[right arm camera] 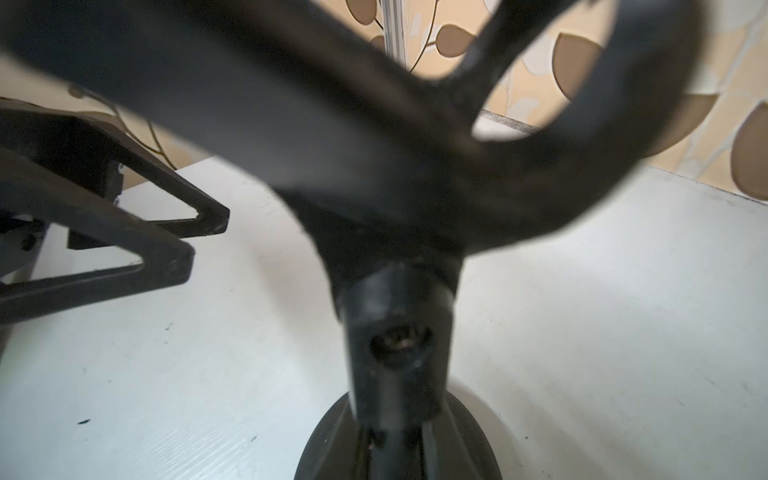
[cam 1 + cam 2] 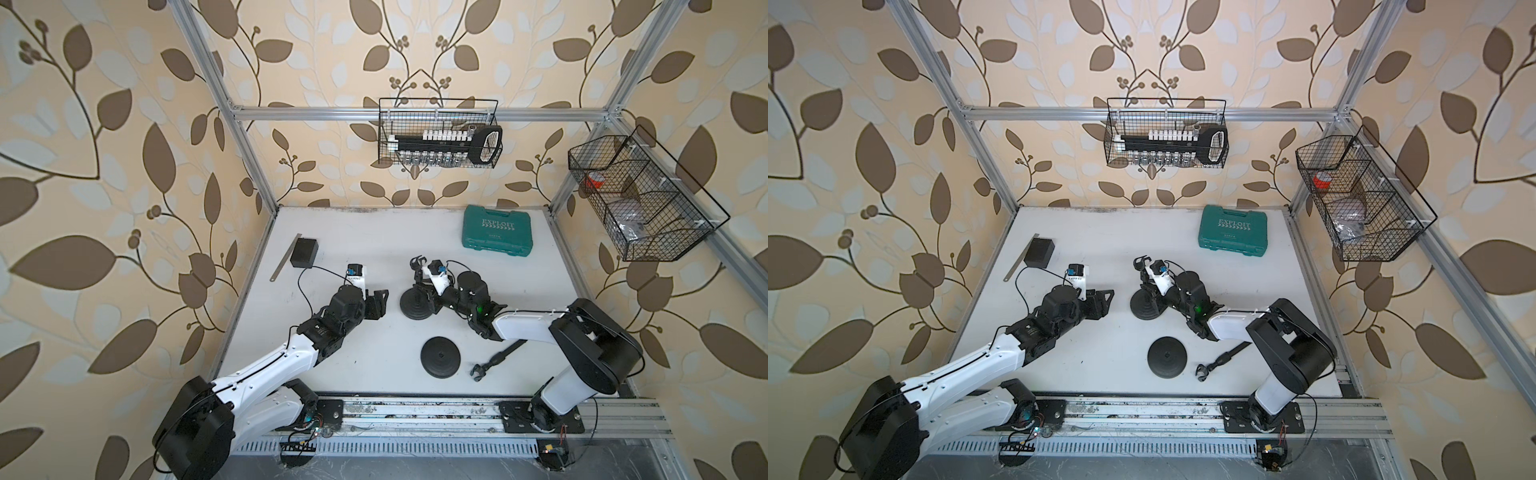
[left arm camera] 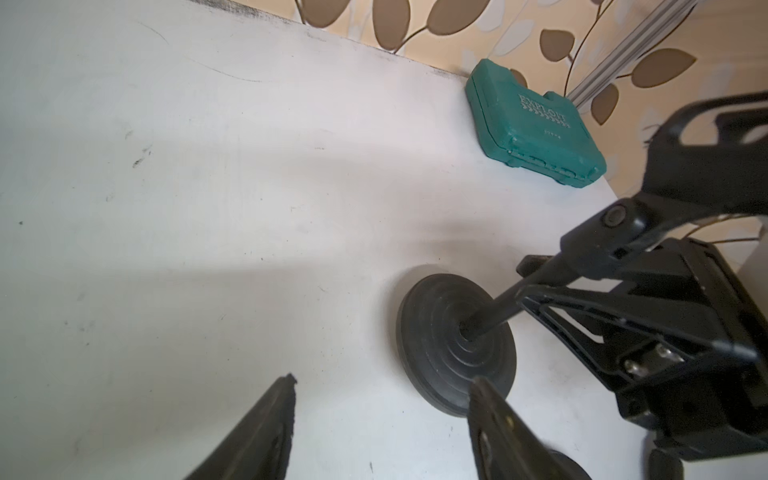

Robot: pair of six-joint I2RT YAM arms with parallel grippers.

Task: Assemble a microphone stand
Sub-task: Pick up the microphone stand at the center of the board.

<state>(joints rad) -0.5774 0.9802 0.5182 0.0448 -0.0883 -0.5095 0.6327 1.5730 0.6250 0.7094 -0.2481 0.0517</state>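
— Jaws on the left gripper [image 2: 381,305]?
— Spread wide, holding nothing. Its tips point right at the base [image 2: 409,309] standing mid-table. They are just beside it, with a gap showing in both top views.
— Right gripper [image 2: 430,296]?
— Clamped on the pole [image 3: 494,311], high up, just under the clip.
— Now axes, nearest first.
— Near the front edge a spare base [image 2: 440,356] lies flat. Right of it a spare pole [image 2: 496,359] lies on the table [image 2: 353,232]. Its long axis runs near-left to far-right, clip end nearest, other end under the right arm. Neither gripper touches them.
— And the held one?
— The pole stands upright from the base's centre, axis vertical, clip [image 2: 417,262] on top.
— Looks?
— All black. The base is a round disc with stepped rings. The pole is a thin rod that thickens to a hinged joint under the forked clip.
— Farther?
— A green case [image 2: 497,232], shut, far right.
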